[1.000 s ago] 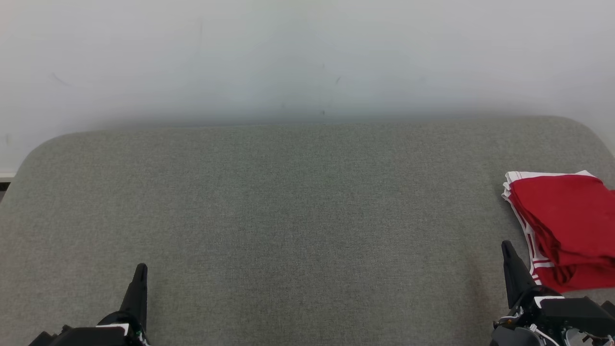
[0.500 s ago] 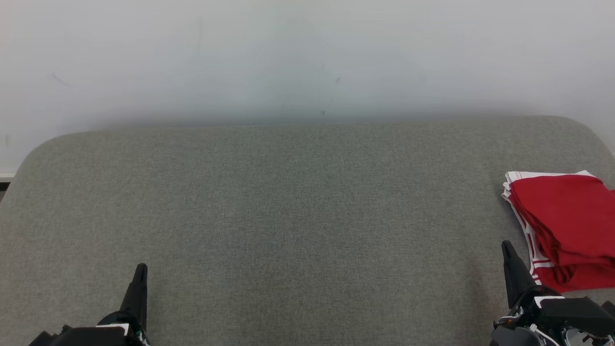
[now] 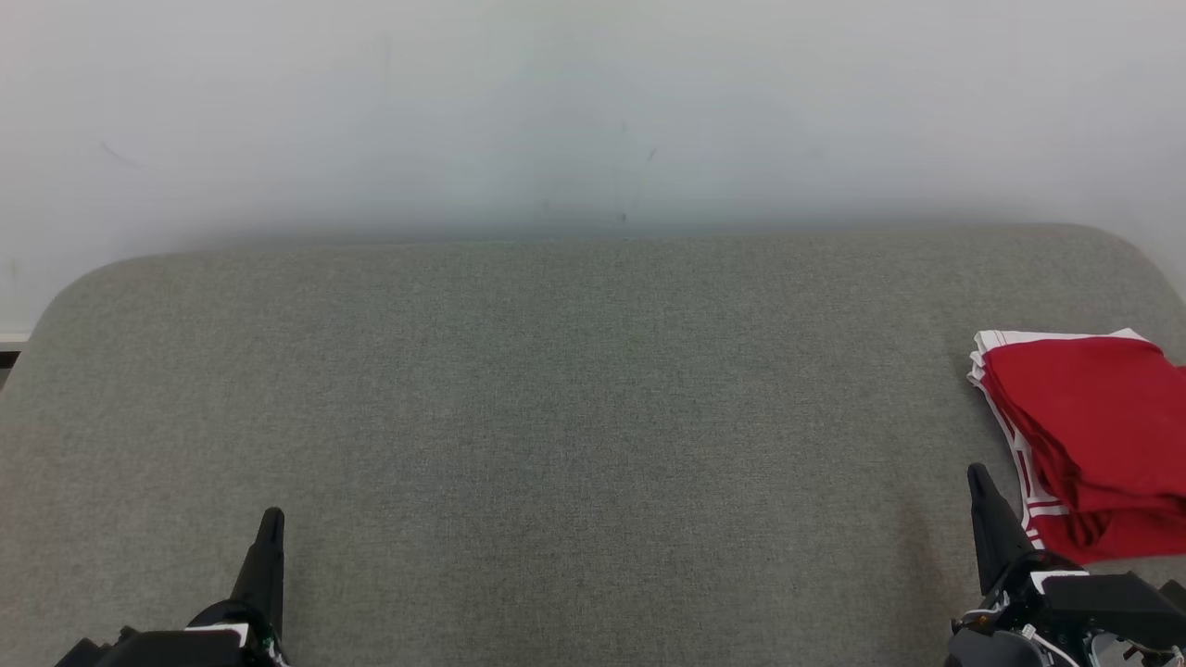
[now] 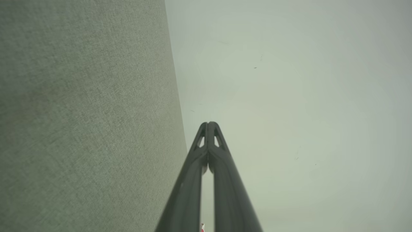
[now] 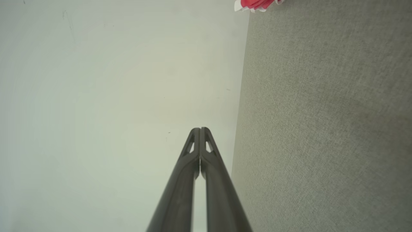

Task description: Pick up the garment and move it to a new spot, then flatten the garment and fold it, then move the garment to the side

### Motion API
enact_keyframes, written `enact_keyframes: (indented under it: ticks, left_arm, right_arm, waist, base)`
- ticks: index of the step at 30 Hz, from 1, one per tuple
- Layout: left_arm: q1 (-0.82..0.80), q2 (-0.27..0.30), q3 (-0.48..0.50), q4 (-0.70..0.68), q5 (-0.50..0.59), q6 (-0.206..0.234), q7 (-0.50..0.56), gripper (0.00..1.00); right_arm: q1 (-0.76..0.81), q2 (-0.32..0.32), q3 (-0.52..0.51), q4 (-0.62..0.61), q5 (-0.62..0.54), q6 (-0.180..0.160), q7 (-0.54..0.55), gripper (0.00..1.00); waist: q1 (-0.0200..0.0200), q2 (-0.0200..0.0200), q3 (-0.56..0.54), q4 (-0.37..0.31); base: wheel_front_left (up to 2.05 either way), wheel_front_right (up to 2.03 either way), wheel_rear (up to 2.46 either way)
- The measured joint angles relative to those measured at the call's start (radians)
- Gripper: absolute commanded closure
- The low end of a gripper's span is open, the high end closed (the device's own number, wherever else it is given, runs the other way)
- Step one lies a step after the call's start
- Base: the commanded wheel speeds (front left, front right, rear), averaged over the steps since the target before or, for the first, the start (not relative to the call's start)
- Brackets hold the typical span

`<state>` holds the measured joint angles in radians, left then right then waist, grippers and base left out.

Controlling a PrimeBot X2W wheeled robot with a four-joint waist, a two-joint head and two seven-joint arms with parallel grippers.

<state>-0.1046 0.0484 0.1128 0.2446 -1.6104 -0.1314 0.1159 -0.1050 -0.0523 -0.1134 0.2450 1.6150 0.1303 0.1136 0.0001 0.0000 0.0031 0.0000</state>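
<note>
A: Garment (image 3: pixel 1093 426) where?
B: Red, white trim, folded; right edge of grey cushion (image 3: pixel 593 389), just beside right jaws.
A: Jaws?
B: Left jaws, right jaws both pressed together, empty; near front corners.

The left hand (image 3: pixel 270 528) has two long, matt black fingers that taper to a narrow point, set on a rounded glossy black housing (image 3: pixel 167 644) with a small white strip (image 3: pixel 219 632) across its top. The right hand (image 3: pixel 978 482) has the same dark tapered fingers, a blockier black casing (image 3: pixel 1112 597) with a white patch (image 3: pixel 1057 581), and thin pale cables (image 3: pixel 1036 639) looped beneath. Seen close in the wrist views, each finger is smooth dark grey with a small triangular cut-out (image 4: pixel 201 141) just below its tip.
</note>
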Motion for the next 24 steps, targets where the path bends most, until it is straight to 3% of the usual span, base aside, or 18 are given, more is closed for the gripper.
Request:
enact_keyframes:
  ticks: [24]
  left_arm:
    - [0.000,0.000,0.000,0.000,0.000,0.000,0.000,1.00]
  right_arm:
    - [0.000,0.000,-0.001,0.000,0.000,0.000,0.000,1.00]
  waist:
    - [0.0000,0.0000,0.000,0.000]
  base:
    - [0.00,0.00,0.00]
